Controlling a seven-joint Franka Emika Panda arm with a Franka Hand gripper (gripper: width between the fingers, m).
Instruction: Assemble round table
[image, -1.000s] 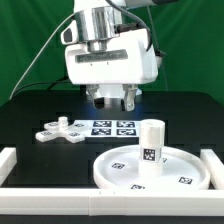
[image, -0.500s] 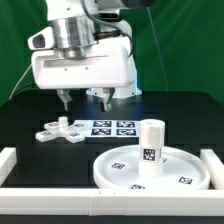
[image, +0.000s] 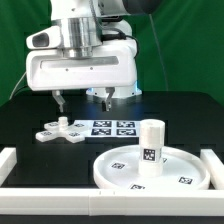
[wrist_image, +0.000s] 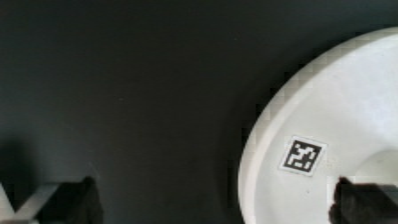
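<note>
Above the desk (image: 175, 110), the fingers (image: 105, 98) hung spread and empty near the cross-shaped base (image: 60, 130). Well apart, the leg (image: 150, 140) stood upright on the round disc (image: 120, 170).

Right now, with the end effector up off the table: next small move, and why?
Probably ease down and a little toward the exterior view's left, to straddle the cross base. The end effector hangs open and empty above the table, slightly to the exterior view's right of it. The leg already stands upright on the disc, so the base looks like the next piece.
</note>
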